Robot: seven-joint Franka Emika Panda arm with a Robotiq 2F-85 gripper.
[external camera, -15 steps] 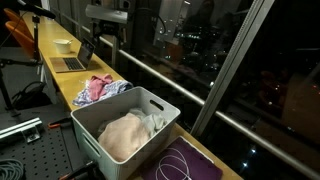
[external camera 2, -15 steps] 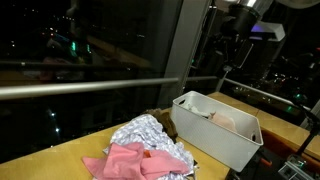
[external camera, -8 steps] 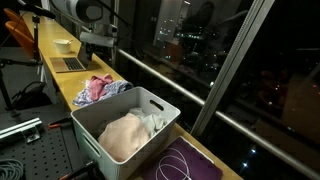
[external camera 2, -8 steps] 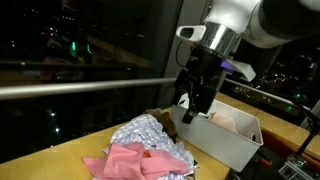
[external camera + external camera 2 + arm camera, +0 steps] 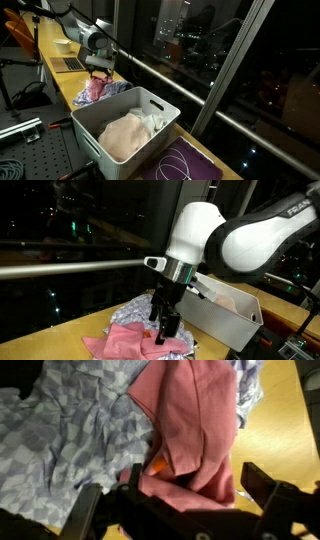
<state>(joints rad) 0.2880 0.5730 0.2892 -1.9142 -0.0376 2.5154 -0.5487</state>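
The pink cloth (image 5: 195,410) lies crumpled in soft folds over a grey-blue patterned cloth (image 5: 70,430) on the yellow table (image 5: 285,430). The claw (image 5: 189,472) is released, spread wide about the pink cloth's 6 o'clock fold. Only an exterior view shows the white bin (image 5: 235,325) at the pile's 3 o'clock.

Lab: perforated optical bench (image 5: 35,150), laptop (image 5: 70,63)

Pink cloth (image 5: 195,430), grey-blue geometric-patterned cloth (image 5: 60,430), white bin (image 5: 95,127), yellowish tabletop (image 5: 282,440), purple mat (image 5: 192,166).
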